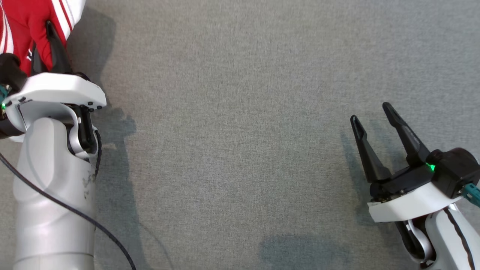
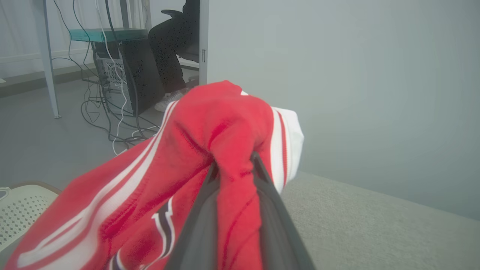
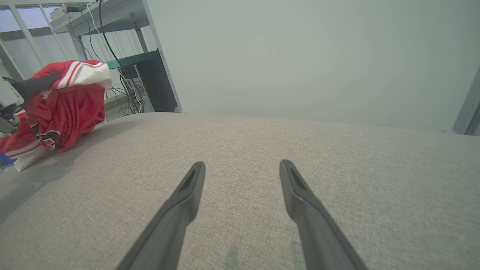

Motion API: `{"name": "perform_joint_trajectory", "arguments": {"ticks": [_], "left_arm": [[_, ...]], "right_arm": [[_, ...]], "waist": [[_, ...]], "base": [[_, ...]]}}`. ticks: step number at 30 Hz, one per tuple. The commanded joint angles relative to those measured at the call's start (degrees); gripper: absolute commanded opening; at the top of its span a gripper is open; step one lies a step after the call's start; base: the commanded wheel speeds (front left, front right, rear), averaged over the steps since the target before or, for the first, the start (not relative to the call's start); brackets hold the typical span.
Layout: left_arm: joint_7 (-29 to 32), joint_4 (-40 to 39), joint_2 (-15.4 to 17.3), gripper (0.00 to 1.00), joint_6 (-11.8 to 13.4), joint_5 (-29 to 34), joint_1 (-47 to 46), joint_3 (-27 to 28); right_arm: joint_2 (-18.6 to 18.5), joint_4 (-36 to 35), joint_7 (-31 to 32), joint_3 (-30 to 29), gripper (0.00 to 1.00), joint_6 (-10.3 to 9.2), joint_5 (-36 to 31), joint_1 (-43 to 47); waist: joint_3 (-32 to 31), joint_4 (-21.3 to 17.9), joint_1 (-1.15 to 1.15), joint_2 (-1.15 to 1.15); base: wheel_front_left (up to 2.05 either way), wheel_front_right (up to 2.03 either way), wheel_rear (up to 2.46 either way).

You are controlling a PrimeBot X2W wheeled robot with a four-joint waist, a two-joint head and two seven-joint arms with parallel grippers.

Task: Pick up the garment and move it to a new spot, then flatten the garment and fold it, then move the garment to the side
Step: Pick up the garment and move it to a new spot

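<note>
The garment (image 1: 33,26) is red with white stripes and bunched up at the top left corner of the head view. My left gripper (image 1: 43,45) is shut on it. In the left wrist view a fold of the red garment (image 2: 210,150) is pinched between the two dark fingers (image 2: 202,221), with the rest hanging down to the left. The right wrist view shows the garment (image 3: 67,105) lifted in a heap at the far left edge of the grey surface. My right gripper (image 1: 373,116) stands open at the lower right over the bare cloth, holding nothing; its fingers (image 3: 187,195) are spread wide.
The grey fabric-covered table (image 1: 240,150) spans the head view. Past its left edge stand a desk with a computer tower (image 2: 123,71), loose cables and a seated person's legs (image 2: 168,48). A pale perforated basket (image 2: 18,213) sits low at the left. A plain wall (image 3: 300,56) backs the table.
</note>
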Motion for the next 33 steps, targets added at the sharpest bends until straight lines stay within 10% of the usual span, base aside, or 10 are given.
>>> {"name": "perform_joint_trajectory", "arguments": {"ticks": [1, 18, 33], "left_arm": [[-0.3, -3.8, 1.9, 0.0, -0.8, 1.0, 1.7, 1.7], [1.2, -23.6, -1.8, 0.0, -6.6, 1.9, 17.4, -0.8], [8.8, -32.5, -2.2, 0.0, -0.5, -9.8, 24.1, -15.1]], "right_arm": [[0.5, -1.1, -0.3, 0.6, 1.0, 0.0, 0.6, 1.7], [6.5, 1.0, -0.3, -2.0, 1.0, 0.0, 1.2, 12.1], [7.4, 0.6, -0.3, -2.4, 1.0, 0.0, 1.1, 16.0]], "waist": [[-2.7, -0.4, 0.0, 0.0], [-22.8, -7.3, 0.0, 0.0], [-27.4, -15.1, 0.0, 0.0]], "base": [[0.0, 0.0, 0.0], [0.0, 0.0, 0.0], [0.0, 0.0, 0.0]]}}
